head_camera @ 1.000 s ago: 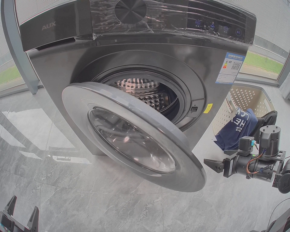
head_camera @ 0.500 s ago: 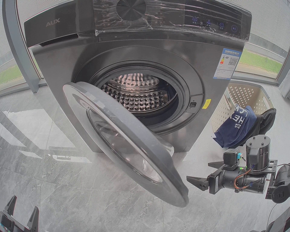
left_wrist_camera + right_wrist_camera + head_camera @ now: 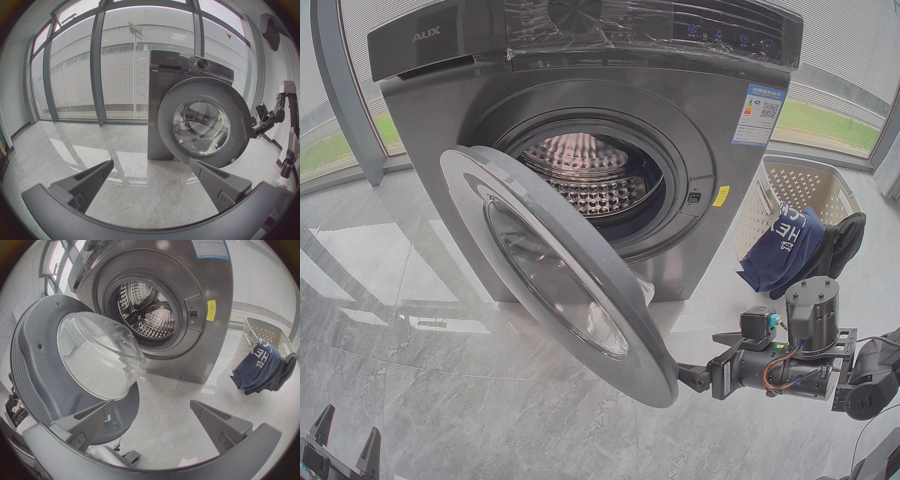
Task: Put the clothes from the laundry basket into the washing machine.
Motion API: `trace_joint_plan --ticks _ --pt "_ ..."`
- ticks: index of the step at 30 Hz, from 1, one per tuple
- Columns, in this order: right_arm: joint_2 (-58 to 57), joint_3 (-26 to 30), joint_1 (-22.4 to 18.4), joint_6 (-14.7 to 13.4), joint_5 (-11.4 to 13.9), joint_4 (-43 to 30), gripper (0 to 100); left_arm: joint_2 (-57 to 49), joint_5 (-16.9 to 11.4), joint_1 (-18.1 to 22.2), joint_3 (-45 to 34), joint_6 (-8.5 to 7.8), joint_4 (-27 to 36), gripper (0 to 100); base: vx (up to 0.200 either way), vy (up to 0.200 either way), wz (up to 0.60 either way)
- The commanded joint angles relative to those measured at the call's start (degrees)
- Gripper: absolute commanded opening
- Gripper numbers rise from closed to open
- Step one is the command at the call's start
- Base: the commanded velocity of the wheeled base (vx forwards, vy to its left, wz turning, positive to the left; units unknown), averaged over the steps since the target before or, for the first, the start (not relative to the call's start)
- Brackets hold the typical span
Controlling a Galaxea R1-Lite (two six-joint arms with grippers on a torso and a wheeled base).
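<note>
Head view: dark grey front-load washing machine (image 3: 581, 94) fills upper frame. Its round glass-windowed door (image 3: 550, 275) stands open toward lower ctr, and the steel drum (image 3: 594, 169) holds no clothes. Beige perforated plastic laundry basket (image 3: 800, 181) sits at right edge, just beside the machine's side. Navy blue T-shirt w/ white print (image 3: 784, 250) and black garment (image 3: 847, 240) hang over its front rim.

Right gripper (image 3: 696, 355), lower right: claw spread, grasping nothing, one finger (image 3: 687, 377) apparently touching the door's lower rim. Left gripper (image 3: 349, 431), bottom left corner: also released, well apart from everything.

Step looks like door-opening, no garment loaded yet. Next: push the door further open with the finger, turn R arm to the basket, pinch a fold of the navy shirt.

Room: bare floor btw door rim and basket gives R arm a lane. The door edge juts low and blocks the left side, so load from the right. Basket rim and machine corner are close, so that spot is tight.
</note>
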State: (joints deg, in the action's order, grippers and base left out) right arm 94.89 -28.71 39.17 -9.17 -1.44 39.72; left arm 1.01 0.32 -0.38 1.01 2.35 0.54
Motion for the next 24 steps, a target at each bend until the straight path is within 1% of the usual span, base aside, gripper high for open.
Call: trace_joint_plan --ticks 1,4,6,9,13,16,21,24 --pt "3.90 -0.30 4.07 -0.94 0.21 1.50 100 -0.57 -0.05 0.03 -0.75 0.02 -0.01 100 0.000 0.000 0.00" --pt "3.55 0.41 6.01 -2.17 0.03 2.03 100 -0.57 -0.05 0.03 -0.75 0.02 -0.01 100 0.000 0.000 0.00" --pt "2.84 0.94 6.18 -2.26 -0.14 2.03 100 -0.57 -0.05 0.03 -0.66 0.02 -0.01 100 0.000 0.000 0.00" --pt "1.96 1.11 4.51 -2.26 -0.23 2.03 100 -0.57 -0.05 0.03 -0.75 0.02 -0.01 100 0.000 0.000 0.00" --pt "2.49 -0.56 0.38 -2.17 -0.23 2.12 100 -0.57 0.03 0.03 -0.66 0.02 -0.01 100 0.000 0.000 0.00" --pt "5.83 -4.51 -0.32 -2.26 -0.23 2.12 100 -0.57 0.03 0.03 -0.75 0.02 -0.01 100 0.000 0.000 0.00" --pt "13.21 -13.21 -2.61 -2.26 -0.23 2.03 100 -0.57 0.03 0.03 -0.75 0.02 -0.01 100 0.000 0.000 0.00" --pt "16.03 -16.82 -3.92 -2.17 -0.32 1.59 100 -0.57 0.03 0.03 -0.75 0.02 -0.01 100 0.000 0.000 0.00"
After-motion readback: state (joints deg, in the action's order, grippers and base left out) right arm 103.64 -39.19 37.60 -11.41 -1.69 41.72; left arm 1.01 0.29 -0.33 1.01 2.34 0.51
